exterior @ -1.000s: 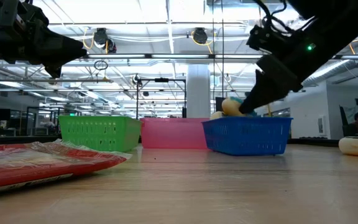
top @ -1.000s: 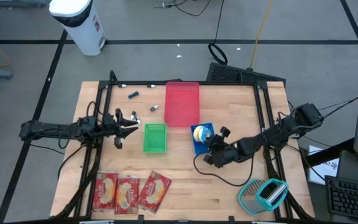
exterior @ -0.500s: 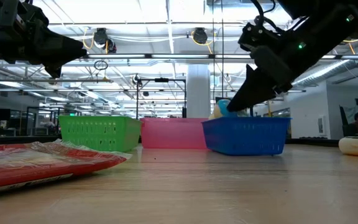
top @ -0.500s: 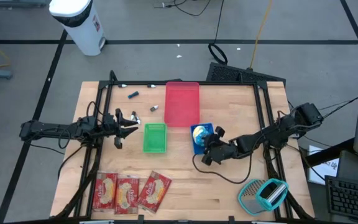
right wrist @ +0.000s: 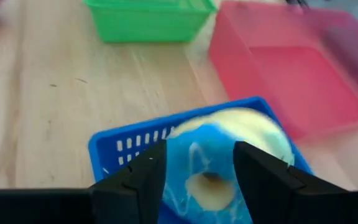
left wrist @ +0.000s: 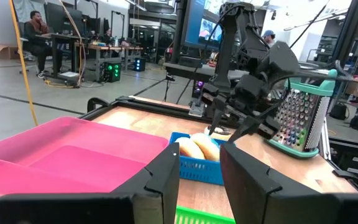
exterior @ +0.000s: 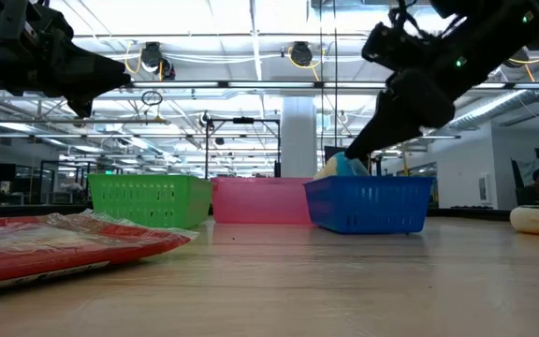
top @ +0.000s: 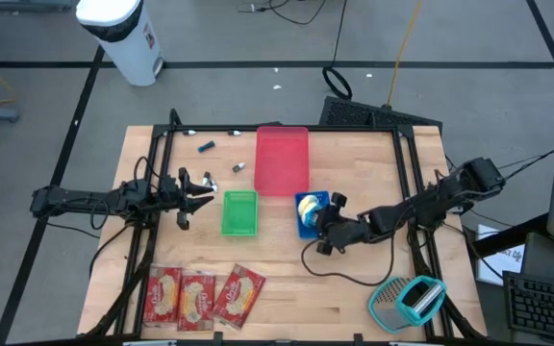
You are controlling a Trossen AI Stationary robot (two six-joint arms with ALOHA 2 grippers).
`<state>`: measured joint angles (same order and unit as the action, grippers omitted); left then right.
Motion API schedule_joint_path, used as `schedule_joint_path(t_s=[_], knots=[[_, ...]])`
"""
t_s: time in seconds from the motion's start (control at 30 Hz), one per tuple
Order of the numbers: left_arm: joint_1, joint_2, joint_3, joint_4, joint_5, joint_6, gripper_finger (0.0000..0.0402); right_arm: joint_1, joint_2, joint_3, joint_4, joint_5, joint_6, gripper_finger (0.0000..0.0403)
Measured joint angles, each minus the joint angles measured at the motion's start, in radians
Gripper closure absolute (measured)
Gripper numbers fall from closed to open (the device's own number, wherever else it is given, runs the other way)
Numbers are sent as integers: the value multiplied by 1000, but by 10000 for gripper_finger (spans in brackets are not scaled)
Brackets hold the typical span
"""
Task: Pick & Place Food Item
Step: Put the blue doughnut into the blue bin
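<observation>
A doughnut (right wrist: 219, 168) with blue icing and a pale yellow one lie in the small blue basket (right wrist: 114, 149) right of the table's middle, also seen from above as the doughnuts (top: 306, 206). My right gripper (right wrist: 199, 149) hangs open just over the blue-iced one, slanting down from the table's right, one finger on each side and clear of it; in the low view the right gripper (exterior: 356, 154) stands just above the basket's rim. My left gripper (top: 205, 188) waits open and level at the table's left, beside the green basket (top: 239, 212).
A red tray (top: 283, 159) lies behind the two baskets. Three red snack packets (top: 200, 296) lie at the near left edge and a teal-handled grater (top: 407, 300) at the near right. Small loose items (top: 206, 147) lie at the far left. A black cable (top: 339, 274) loops near the right arm.
My right gripper has rolled its wrist, risen slightly and let go of the blue-iced doughnut over the blue basket. The doughnut, held at the basket's rim with its yellow side showing, now lies in the basket with its blue icing up.
</observation>
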<state>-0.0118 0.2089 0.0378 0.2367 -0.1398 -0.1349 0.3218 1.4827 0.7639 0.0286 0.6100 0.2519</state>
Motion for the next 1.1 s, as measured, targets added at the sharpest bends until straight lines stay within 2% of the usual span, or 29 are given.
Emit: schedule_joint_path(t_s=[0.2,0.3,0.43,0.53,0.73,0.87,1.0,1.1], knots=[[0,0,0,0,0,0,286,0,-143,0,-64,-70,-89,229],[0,0,0,0,0,0,286,0,-240,4,-169,-95,-80,230],[0,0,0,0,0,0,286,-1,-300,24,-310,-199,-71,221],[0,0,0,0,1,0,286,16,-278,24,-342,-222,-131,213],[0,0,0,0,0,0,286,63,-128,24,-311,-216,-294,201],[0,0,0,0,0,0,286,69,-57,24,-265,-127,-368,197],[0,0,0,0,0,0,286,69,-39,24,-250,-33,-412,200],[0,0,0,0,0,0,286,61,-40,24,-214,-27,-438,203]])
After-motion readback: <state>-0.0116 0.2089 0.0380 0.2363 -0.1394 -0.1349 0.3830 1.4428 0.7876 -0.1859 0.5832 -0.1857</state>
